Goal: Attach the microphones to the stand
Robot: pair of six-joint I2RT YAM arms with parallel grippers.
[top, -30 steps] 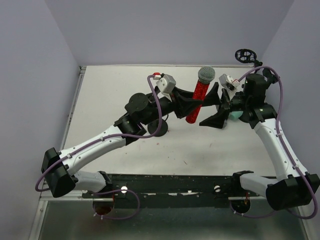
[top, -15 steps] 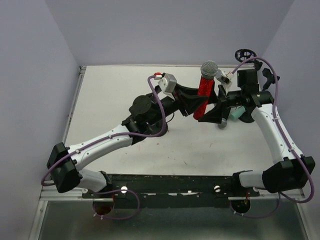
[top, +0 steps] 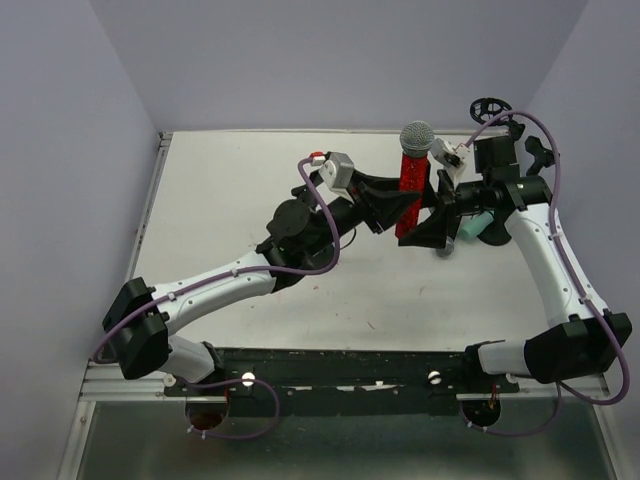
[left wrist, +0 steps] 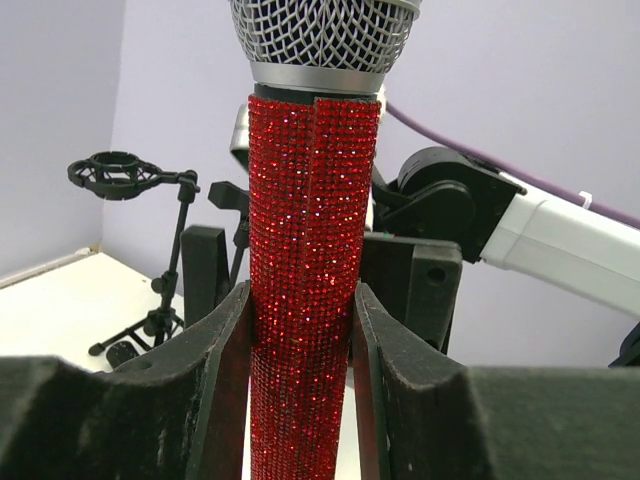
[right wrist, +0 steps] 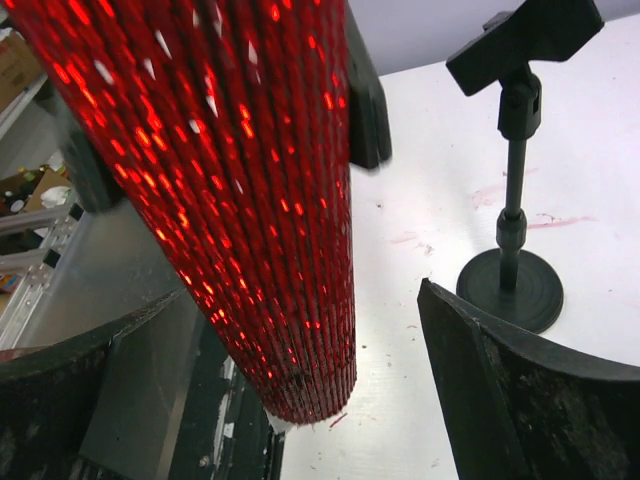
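While the top camera looks down, the red microphone (top: 410,190) stands near upright over the white table (top: 220,200), mesh head up. The left gripper (top: 398,212) is on its lower body. The right gripper (top: 432,214) is just right of it, with the mint-green microphone (top: 477,225) beyond, partly hidden by the right arm. The shock-mount stand (top: 489,107) sits behind-right of the red microphone, near the table's far right corner. The left arm and the clip stand under it are left of the red microphone.

Left wrist: left fingers (left wrist: 225,380) press both sides of the red body, clamped.

Right wrist: right fingers (right wrist: 520,400) are spread, the red microphone between them with a gap on one side. The clip stand (right wrist: 512,200) is well apart.
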